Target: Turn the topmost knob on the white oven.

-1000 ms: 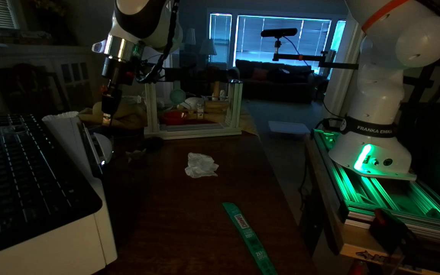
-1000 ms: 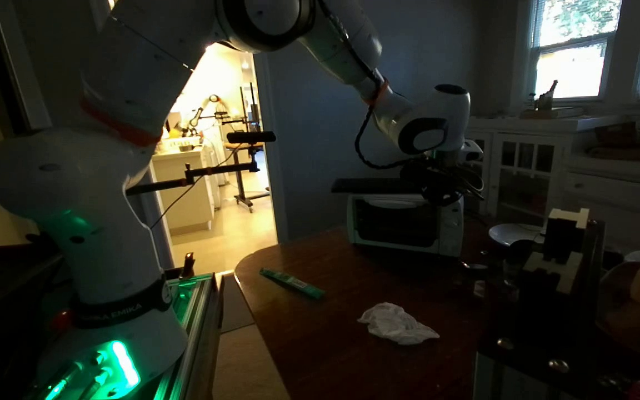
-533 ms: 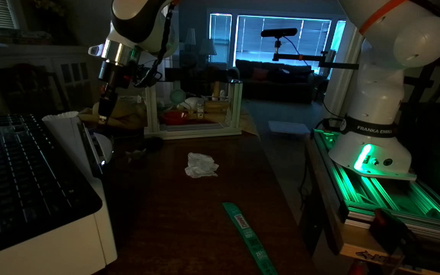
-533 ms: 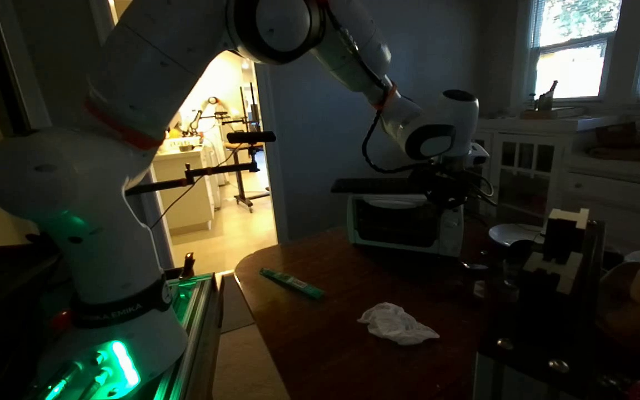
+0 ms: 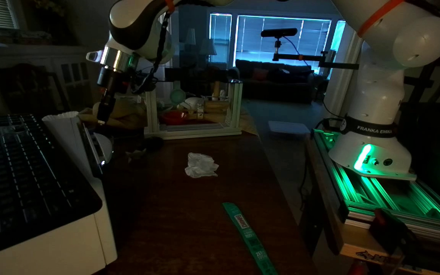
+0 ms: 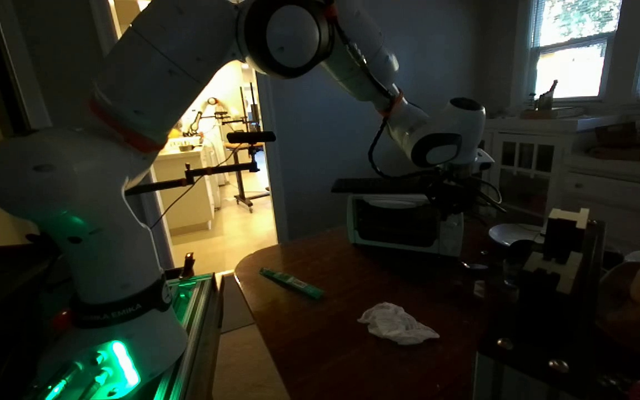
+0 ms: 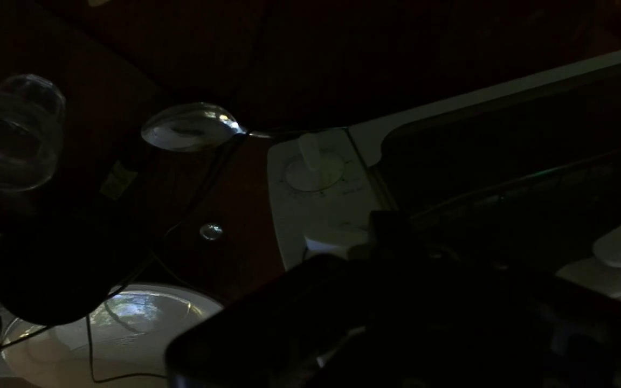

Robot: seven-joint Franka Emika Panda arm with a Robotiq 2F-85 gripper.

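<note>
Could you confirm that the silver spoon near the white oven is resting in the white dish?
Not quite: the wrist view shows the silver spoon lying on the table, apart from the white dish; it is indeed near the white oven.

The dark table bears the white oven, a green strip, a crumpled sheet and a spoon.
</note>
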